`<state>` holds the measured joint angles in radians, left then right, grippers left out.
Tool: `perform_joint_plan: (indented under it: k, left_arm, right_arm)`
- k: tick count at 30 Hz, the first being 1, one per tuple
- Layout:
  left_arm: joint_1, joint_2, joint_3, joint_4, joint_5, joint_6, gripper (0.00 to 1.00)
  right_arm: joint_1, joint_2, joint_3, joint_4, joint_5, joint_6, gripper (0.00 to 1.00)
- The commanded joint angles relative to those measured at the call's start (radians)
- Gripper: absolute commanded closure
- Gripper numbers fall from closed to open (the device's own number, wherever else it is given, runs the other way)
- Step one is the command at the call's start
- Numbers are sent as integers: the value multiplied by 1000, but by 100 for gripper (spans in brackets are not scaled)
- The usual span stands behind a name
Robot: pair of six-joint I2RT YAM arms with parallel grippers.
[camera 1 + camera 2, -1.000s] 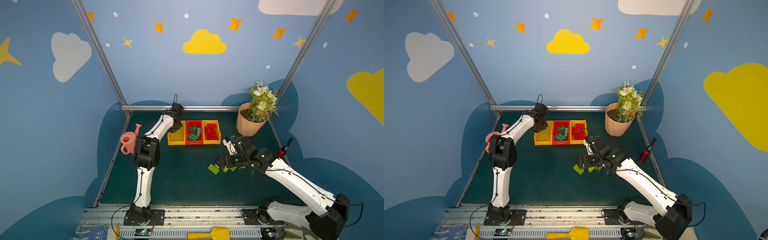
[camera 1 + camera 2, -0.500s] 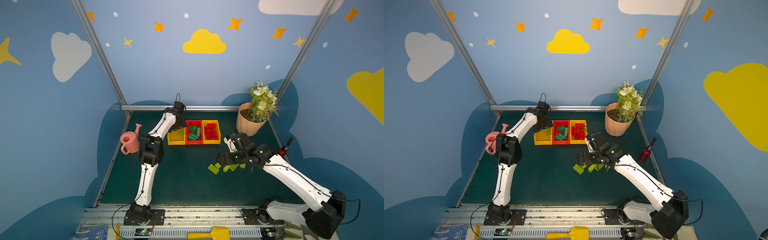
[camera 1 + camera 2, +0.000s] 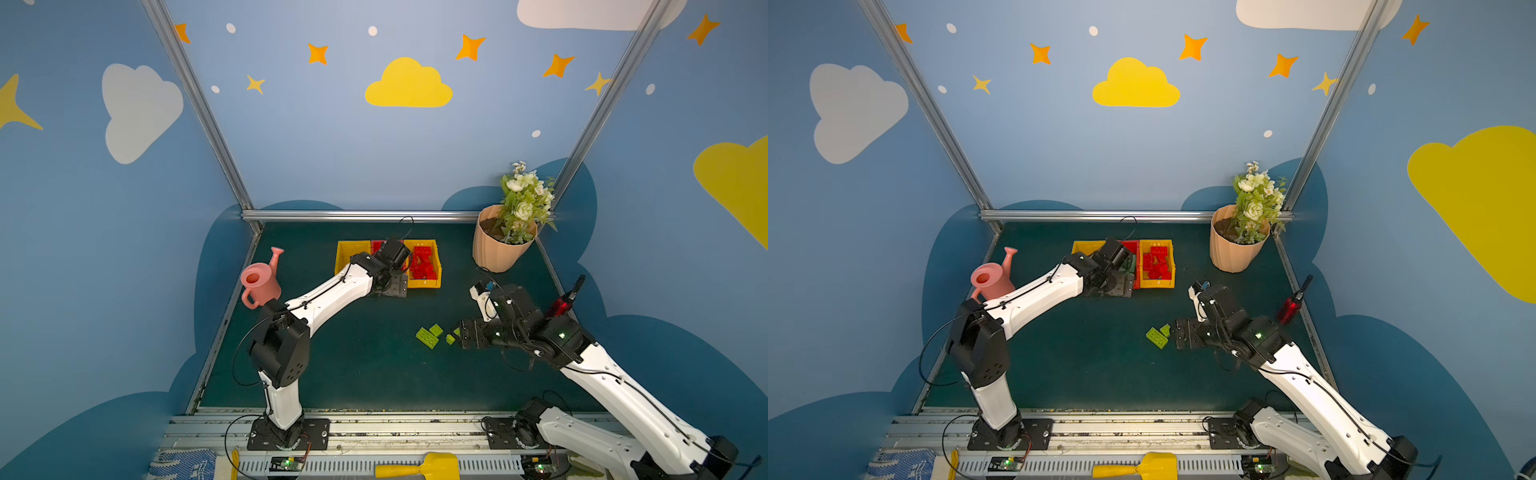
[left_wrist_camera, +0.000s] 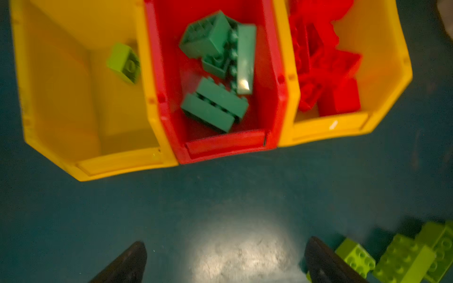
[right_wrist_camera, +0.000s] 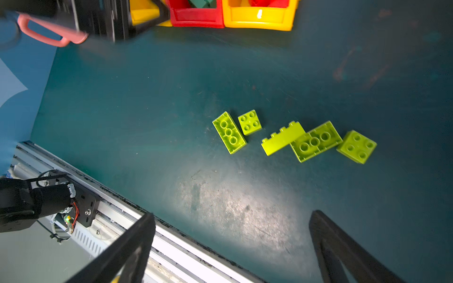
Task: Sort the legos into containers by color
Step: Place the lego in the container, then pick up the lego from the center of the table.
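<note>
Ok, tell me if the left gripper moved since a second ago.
Yes: the left gripper drew back from above the leftmost bin to the bins' near side.

A dark green table is shown. At its back, a yellow bin, a red bin and a second yellow bin are set side by side, touching. Five lime green bricks are scattered toward the right. A peach flower pot is placed in the back right corner, a pink watering can at the left edge, and a red-and-black handheld device at the right edge.
</note>
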<state>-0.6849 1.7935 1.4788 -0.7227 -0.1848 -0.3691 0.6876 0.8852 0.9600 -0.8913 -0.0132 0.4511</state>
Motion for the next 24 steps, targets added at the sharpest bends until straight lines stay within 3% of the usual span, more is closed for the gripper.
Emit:
perform_joint_plan:
  k: [1, 5, 10, 24]
  left_arm:
    - [-50, -38, -124, 84, 22, 51, 0]
    - [-141, -59, -229, 174, 53, 77, 0]
    - [-249, -5, -234, 214, 39, 117, 0]
    - [-308, 173, -79, 193, 94, 185, 0]
  right_arm:
    - [-6, -90, -35, -85, 42, 40, 3]
    - [-7, -176, -65, -130, 51, 76, 3]
    - [-7, -226, -58, -172, 49, 115, 3]
    - [-7, -279, -50, -202, 64, 142, 3]
